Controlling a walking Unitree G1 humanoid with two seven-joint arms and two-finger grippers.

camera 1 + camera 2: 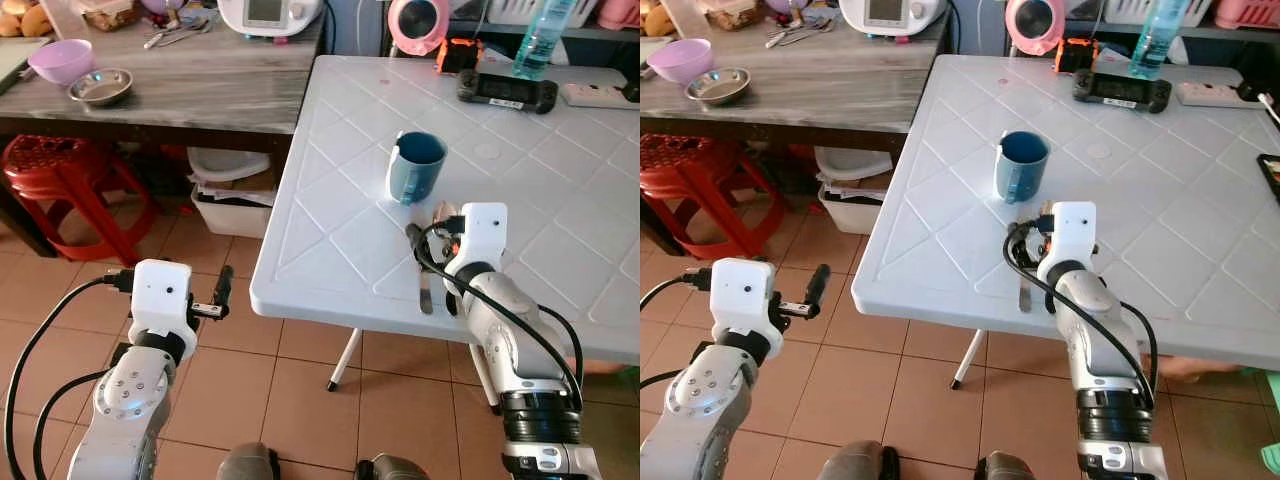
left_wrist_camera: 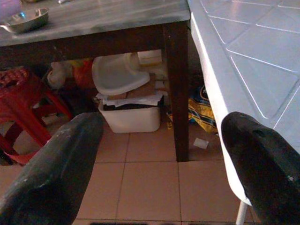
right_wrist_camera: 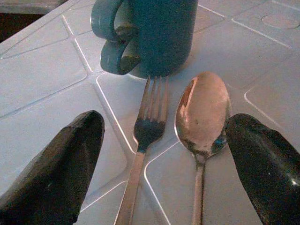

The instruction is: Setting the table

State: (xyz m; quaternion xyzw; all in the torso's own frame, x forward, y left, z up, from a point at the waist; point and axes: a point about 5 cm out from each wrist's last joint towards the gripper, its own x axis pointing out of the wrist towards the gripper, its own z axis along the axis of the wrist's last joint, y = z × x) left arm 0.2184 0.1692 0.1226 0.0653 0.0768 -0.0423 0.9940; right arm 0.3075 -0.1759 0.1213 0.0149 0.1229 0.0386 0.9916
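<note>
A blue mug (image 1: 416, 166) stands upright on the white plastic table (image 1: 330, 250), near its front left part. Just in front of the mug a fork (image 3: 145, 126) and a spoon (image 3: 204, 112) lie side by side, their heads toward the mug. My right gripper (image 3: 164, 159) is open and low over the two handles, with one finger outside the fork and the other outside the spoon, holding nothing. My left gripper (image 2: 159, 159) is open and empty, out over the tiled floor to the left of the table's edge.
A wooden table (image 1: 200, 90) stands at the left with a purple bowl (image 1: 60, 60) and a steel bowl (image 1: 100, 87). Below it are a red stool (image 1: 60, 175) and a white bin (image 1: 235, 205). A game controller (image 1: 505, 92), bottle (image 1: 540, 40) and power strip (image 1: 600, 95) lie at the white table's far side.
</note>
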